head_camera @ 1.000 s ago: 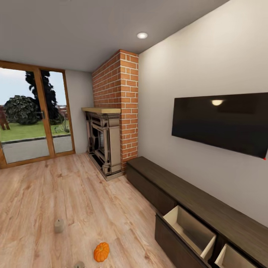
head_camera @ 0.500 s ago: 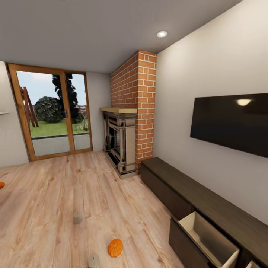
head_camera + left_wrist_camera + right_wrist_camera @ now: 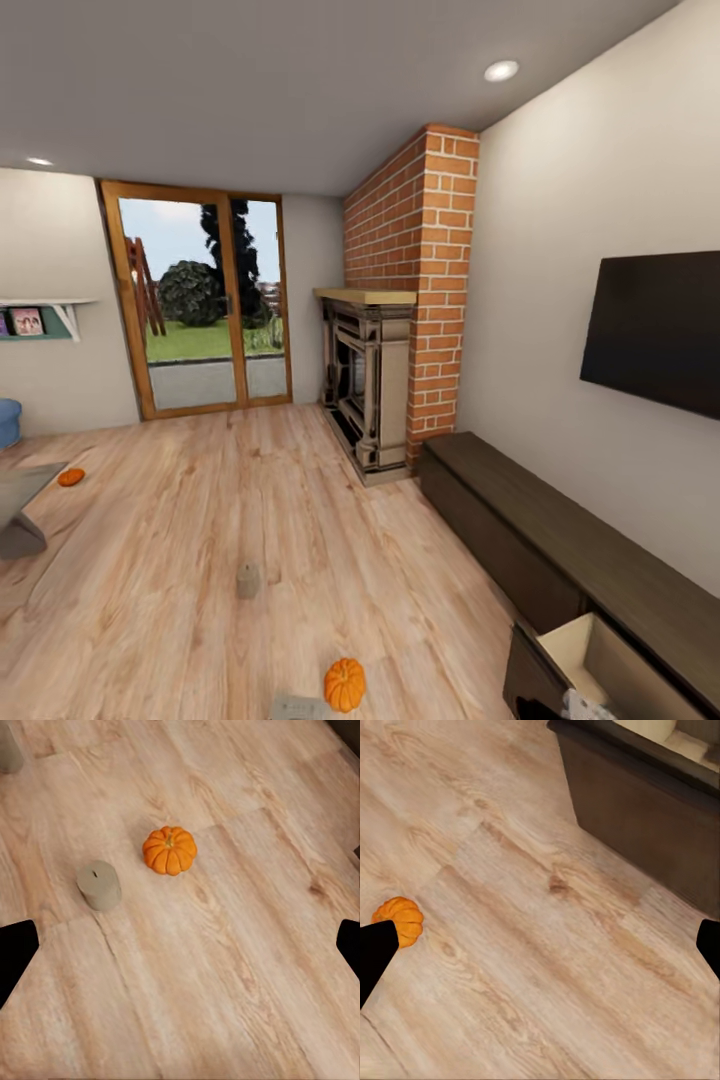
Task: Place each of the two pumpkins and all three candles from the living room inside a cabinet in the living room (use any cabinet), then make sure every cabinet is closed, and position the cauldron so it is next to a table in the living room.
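Both end effectors, left [image 3: 180, 945] and right [image 3: 540, 949], are spread wide, holding nothing. A small ribbed orange pumpkin [image 3: 344, 684] sits on the pale wood floor [image 3: 200, 520] at 6 o'clock, a stubby beige pillar candle [image 3: 247, 579] at 7 o'clock beyond it. The long dark-brown wood cabinet [image 3: 560, 560] with one open drawer [image 3: 610, 665] lies at 4 o'clock.

Left gripper [image 3: 180, 945] black blunt fingertips, right gripper [image 3: 540, 945] matte black fingertips
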